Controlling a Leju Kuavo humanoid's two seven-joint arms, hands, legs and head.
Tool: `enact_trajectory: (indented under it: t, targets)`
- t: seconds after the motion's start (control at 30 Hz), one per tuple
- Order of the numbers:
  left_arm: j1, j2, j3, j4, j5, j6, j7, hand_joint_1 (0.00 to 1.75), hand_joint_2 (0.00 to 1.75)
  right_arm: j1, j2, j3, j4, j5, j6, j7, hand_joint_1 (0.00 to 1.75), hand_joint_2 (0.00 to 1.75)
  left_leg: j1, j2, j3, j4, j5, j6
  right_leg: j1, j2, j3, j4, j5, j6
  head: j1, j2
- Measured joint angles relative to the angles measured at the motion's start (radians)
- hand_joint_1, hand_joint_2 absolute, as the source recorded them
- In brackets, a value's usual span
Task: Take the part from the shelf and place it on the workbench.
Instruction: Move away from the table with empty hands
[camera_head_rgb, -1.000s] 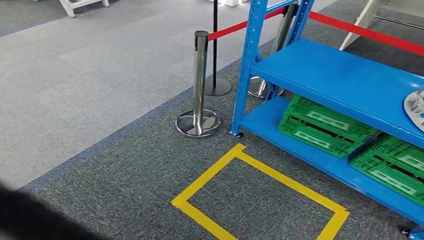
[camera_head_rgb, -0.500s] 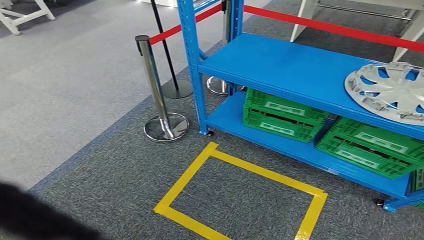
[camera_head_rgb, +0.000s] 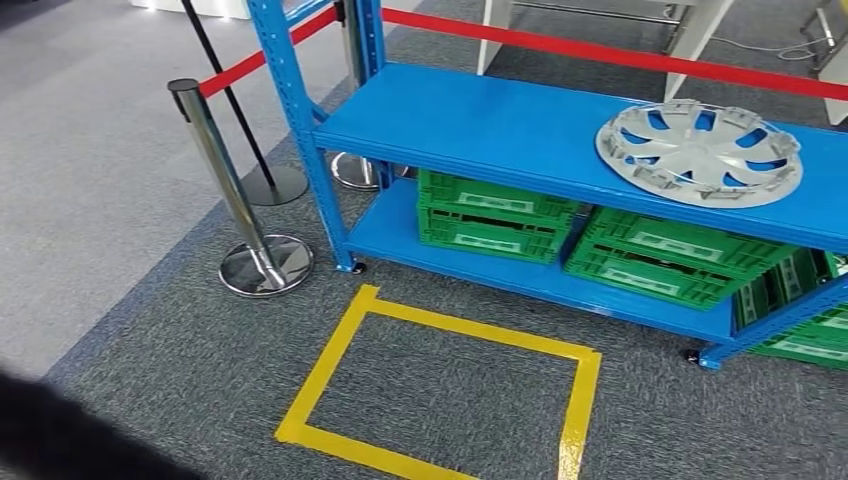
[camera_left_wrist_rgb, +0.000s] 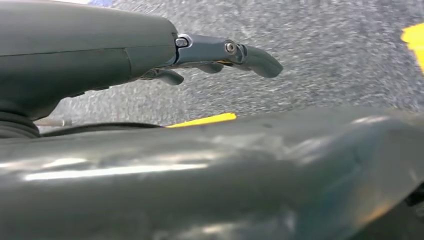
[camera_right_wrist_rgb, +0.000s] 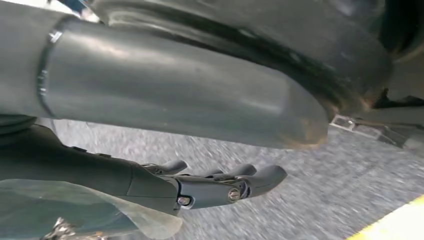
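The part is a silver wheel cover (camera_head_rgb: 699, 153) lying flat on the upper board of a blue shelf (camera_head_rgb: 480, 125), toward the shelf's right side in the head view. My left hand (camera_left_wrist_rgb: 220, 55) hangs over the grey carpet with its fingers stretched out and nothing in them. In the right wrist view, my right hand (camera_right_wrist_rgb: 210, 187) also hangs above the carpet, fingers extended and holding nothing. Both hands are far from the shelf.
Green crates (camera_head_rgb: 495, 215) sit on the shelf's lower board. A yellow tape rectangle (camera_head_rgb: 440, 390) marks the carpet in front of the shelf. A chrome post (camera_head_rgb: 235, 200) with a red belt (camera_head_rgb: 600, 50) stands left of the shelf; white frame legs stand behind.
The whole picture has shifted left, so the camera has turned toward the shelf. The wheel cover, cut off at the right edge before, is now fully in view.
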Motion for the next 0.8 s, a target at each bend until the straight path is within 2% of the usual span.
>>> enact_trajectory:
  t: [0.03, 0.07, 0.1, 0.13, 0.17, 0.23, 0.3, 0.37, 0.4, 0.43, 0.47, 0.5, 0.57, 0.6, 0.67, 0.73, 0.8]
  targets:
    - [-0.001, -0.001, 0.000, 0.000, 0.000, 0.000, 0.001, 0.00, 0.00, 0.001, 0.000, 0.000, 0.000, 0.000, 0.000, 0.001, 0.00, 0.00, 0.001, 0.012, 0.001, 0.003, -0.003, -0.004, -0.003, -0.017, 0.040, -0.069, 0.035, 0.003, 0.000, 0.000]
    - [-0.002, -0.001, 0.000, 0.000, -0.001, 0.001, 0.002, 0.00, 0.00, -0.001, 0.001, 0.000, 0.000, 0.000, 0.000, 0.001, 0.00, 0.00, -0.001, 0.022, 0.000, 0.009, -0.007, -0.011, -0.002, -0.043, 0.079, -0.139, 0.057, 0.004, 0.001, 0.000]
    - [-0.002, -0.001, 0.000, 0.000, -0.002, 0.001, 0.004, 0.00, 0.00, -0.003, 0.001, 0.000, 0.000, 0.000, 0.001, 0.002, 0.00, 0.00, -0.004, 0.031, 0.001, 0.015, -0.012, -0.017, -0.001, -0.060, 0.108, -0.190, 0.071, -0.001, 0.000, 0.000]
    - [-0.003, -0.001, 0.001, 0.000, -0.003, 0.002, 0.004, 0.00, 0.00, -0.006, 0.002, 0.000, 0.000, 0.000, 0.001, 0.002, 0.00, 0.00, -0.007, 0.040, 0.001, 0.021, -0.017, -0.024, 0.001, -0.072, 0.123, -0.217, 0.073, -0.007, -0.002, 0.000]
    - [-0.003, 0.000, 0.001, 0.000, -0.003, 0.002, 0.005, 0.00, 0.00, -0.008, 0.003, 0.000, 0.000, 0.000, 0.001, 0.002, 0.00, 0.00, -0.009, 0.049, 0.002, 0.024, -0.019, -0.029, 0.003, -0.071, 0.124, -0.220, 0.069, -0.015, -0.003, 0.000]
    - [-0.005, 0.001, 0.001, 0.000, -0.003, 0.004, 0.007, 0.00, 0.00, -0.006, 0.003, 0.000, 0.000, 0.000, 0.002, 0.002, 0.00, 0.00, -0.007, 0.061, 0.006, 0.027, -0.024, -0.038, 0.002, -0.048, 0.118, -0.218, 0.071, -0.030, -0.006, 0.000]
    - [-0.006, 0.001, 0.001, 0.000, -0.003, 0.004, 0.008, 0.00, 0.00, -0.003, 0.003, 0.000, 0.000, 0.000, 0.002, 0.002, 0.00, 0.00, -0.001, 0.023, -0.006, 0.068, -0.062, -0.048, 0.000, -0.026, 0.119, -0.219, 0.075, -0.041, -0.008, 0.000]
    - [-0.005, 0.001, 0.003, 0.000, -0.002, 0.005, 0.008, 0.00, 0.00, -0.005, 0.003, 0.000, 0.000, 0.000, 0.002, 0.002, 0.00, 0.00, 0.001, -0.033, -0.056, 0.189, -0.133, -0.052, 0.001, -0.001, 0.119, -0.219, 0.079, -0.049, -0.012, 0.000]
    - [-0.003, 0.001, 0.005, 0.000, -0.001, 0.005, 0.008, 0.00, 0.00, -0.006, 0.003, 0.000, 0.000, 0.000, 0.003, 0.002, 0.00, 0.00, 0.000, -0.044, -0.087, 0.259, -0.163, -0.050, 0.003, 0.014, 0.118, -0.219, 0.080, -0.051, -0.014, 0.000]
    - [-0.002, 0.001, 0.007, 0.000, 0.000, 0.005, 0.008, 0.00, 0.00, -0.006, 0.003, 0.000, 0.000, 0.000, 0.003, 0.002, 0.00, 0.00, -0.001, -0.049, -0.110, 0.309, -0.174, -0.047, 0.005, 0.029, 0.117, -0.218, 0.081, -0.053, -0.014, 0.000]
    - [-0.001, 0.001, 0.009, 0.000, 0.000, 0.005, 0.008, 0.00, 0.00, -0.004, 0.003, 0.000, 0.000, 0.000, 0.003, 0.002, 0.00, 0.00, -0.003, -0.051, -0.118, 0.322, -0.165, -0.042, 0.008, 0.045, 0.118, -0.218, 0.082, -0.054, -0.014, 0.000]
    - [-0.001, 0.001, 0.011, 0.000, 0.000, 0.005, 0.008, 0.00, 0.00, -0.003, 0.003, 0.000, 0.000, 0.000, 0.002, 0.003, 0.00, 0.00, -0.005, -0.054, -0.109, 0.295, -0.136, -0.035, 0.011, 0.060, 0.119, -0.218, 0.082, -0.055, -0.014, 0.000]
    - [-0.002, 0.002, 0.017, 0.000, 0.000, 0.004, 0.007, 0.00, 0.00, -0.001, 0.004, 0.000, 0.000, -0.001, 0.002, 0.008, 0.00, 0.00, -0.011, -0.070, -0.057, 0.167, -0.058, -0.012, 0.015, 0.081, 0.121, -0.218, 0.083, -0.056, -0.014, 0.000]
    - [-0.003, 0.003, 0.019, 0.000, -0.001, 0.003, 0.006, 0.00, 0.00, -0.001, 0.005, 0.000, 0.000, -0.001, 0.002, 0.012, 0.00, 0.00, -0.015, -0.079, -0.034, 0.108, -0.032, -0.001, 0.017, 0.089, 0.120, -0.216, 0.084, -0.056, -0.014, 0.000]
    - [-0.009, 0.003, 0.020, 0.000, -0.003, 0.001, 0.003, 0.00, 0.00, 0.000, 0.007, 0.000, 0.000, 0.000, 0.004, 0.020, 0.00, 0.00, -0.021, -0.090, -0.016, 0.052, -0.021, 0.010, 0.015, 0.097, 0.112, -0.215, 0.086, -0.050, -0.016, 0.000]
    - [-0.012, 0.001, 0.021, 0.000, -0.003, 0.000, 0.002, 0.00, 0.00, 0.001, 0.007, 0.000, 0.000, 0.000, 0.005, 0.023, 0.00, 0.00, -0.020, -0.088, -0.015, 0.036, -0.017, 0.011, 0.012, 0.097, 0.104, -0.216, 0.089, -0.039, -0.018, 0.000]
    - [-0.012, 0.000, 0.021, 0.000, -0.003, -0.001, 0.002, 0.00, 0.00, 0.001, 0.007, 0.000, 0.000, 0.000, 0.005, 0.024, 0.00, 0.00, -0.014, -0.081, -0.010, 0.017, -0.005, 0.016, 0.014, 0.067, 0.088, -0.191, 0.067, -0.030, -0.015, 0.000]
